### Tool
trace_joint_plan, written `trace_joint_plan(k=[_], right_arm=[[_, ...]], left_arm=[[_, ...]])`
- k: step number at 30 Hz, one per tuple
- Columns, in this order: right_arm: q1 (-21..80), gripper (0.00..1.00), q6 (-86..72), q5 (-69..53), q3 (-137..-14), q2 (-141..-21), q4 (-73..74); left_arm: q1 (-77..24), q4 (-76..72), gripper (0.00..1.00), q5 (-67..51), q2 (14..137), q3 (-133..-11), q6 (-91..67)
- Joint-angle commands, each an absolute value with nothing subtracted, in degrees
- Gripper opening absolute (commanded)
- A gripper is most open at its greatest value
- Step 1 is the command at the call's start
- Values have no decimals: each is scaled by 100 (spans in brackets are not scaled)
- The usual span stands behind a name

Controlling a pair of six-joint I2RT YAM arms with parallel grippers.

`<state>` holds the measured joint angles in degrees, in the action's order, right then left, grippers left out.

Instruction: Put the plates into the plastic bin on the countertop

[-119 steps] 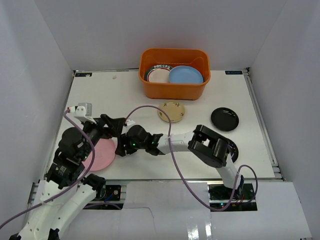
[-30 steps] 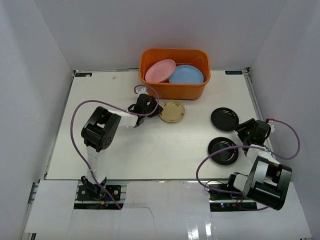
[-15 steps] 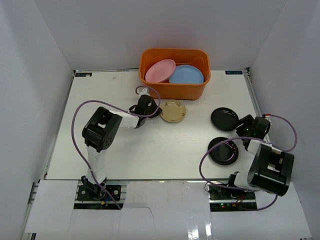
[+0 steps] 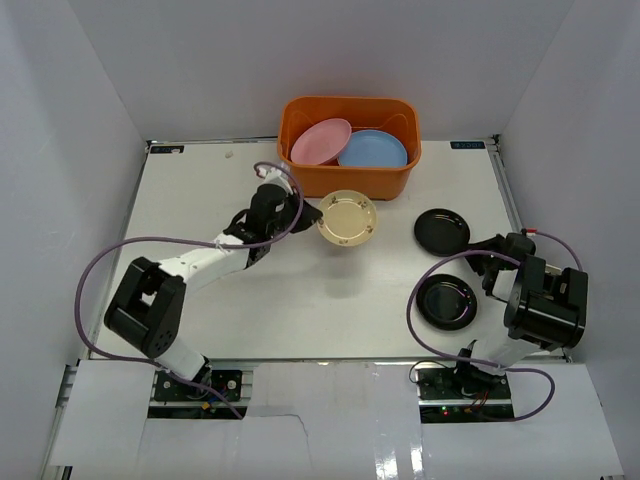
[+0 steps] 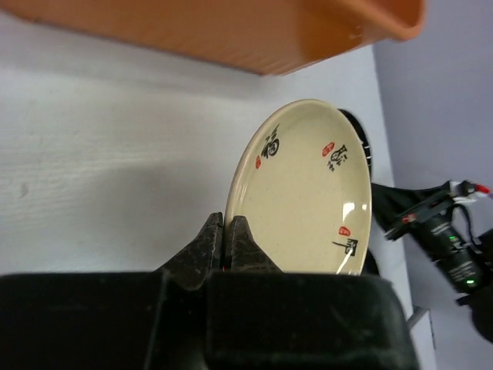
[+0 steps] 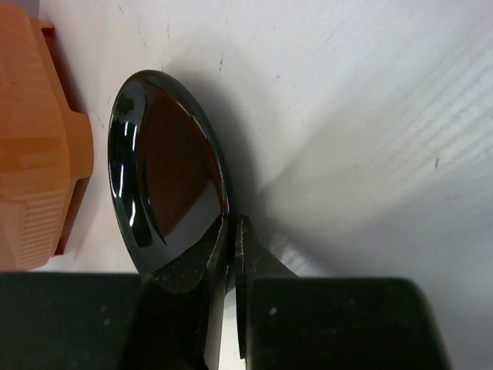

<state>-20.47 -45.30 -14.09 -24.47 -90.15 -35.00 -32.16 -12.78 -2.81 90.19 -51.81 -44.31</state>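
The orange plastic bin (image 4: 348, 178) stands at the back of the white countertop (image 4: 190, 200), with a pink plate (image 4: 320, 140) and a light blue plate (image 4: 372, 148) inside. My left gripper (image 4: 308, 216) (image 5: 229, 224) is shut on the rim of a small cream plate (image 4: 347, 220) (image 5: 304, 193) with red and black marks, held tilted above the countertop just in front of the bin (image 5: 231, 35). My right gripper (image 4: 478, 245) (image 6: 231, 223) is shut on the rim of a glossy black plate (image 4: 443, 231) (image 6: 166, 185), which casts a shadow below it. A second black plate (image 4: 445, 300) lies flat nearer the front.
White walls enclose the countertop on three sides. The right arm's base and purple cable (image 4: 415, 320) curl around the second black plate. The left arm stretches diagonally from the front left (image 4: 150, 310). The bin's corner (image 6: 38, 146) shows left of the held black plate.
The left gripper has raised the cream plate off the countertop. The right gripper has shut on the far black plate's rim and shifted it slightly.
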Motion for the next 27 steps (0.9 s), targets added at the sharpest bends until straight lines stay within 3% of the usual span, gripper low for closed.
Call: trace_joint_plan(k=[1,10,17,22,27], right_arm=[[-2048,8,-4992,-1450,-2120,-8633,-4332],[-2048,8,-4694,-1556,-2812,-7305,-3236],[-1960,8,-4614,-2003,-3234,-6768,-2988],[-1443,8,-4483,-2338,-3848,-6820,-2830],[-416,8,-3869,-1847,-4604,-6925,-2242]], left_arm=[[-3243,-819,0,-90,8674,-6436,-4132],[-2321,350,0,115,10632,-9630,-4157],[-1855,1790,0,9,13004,-12748,-4192],[-1775,1978,0,-140,13543,-13113,-4157],[-1793,1960,0,-561,13877,-13245,-4052]])
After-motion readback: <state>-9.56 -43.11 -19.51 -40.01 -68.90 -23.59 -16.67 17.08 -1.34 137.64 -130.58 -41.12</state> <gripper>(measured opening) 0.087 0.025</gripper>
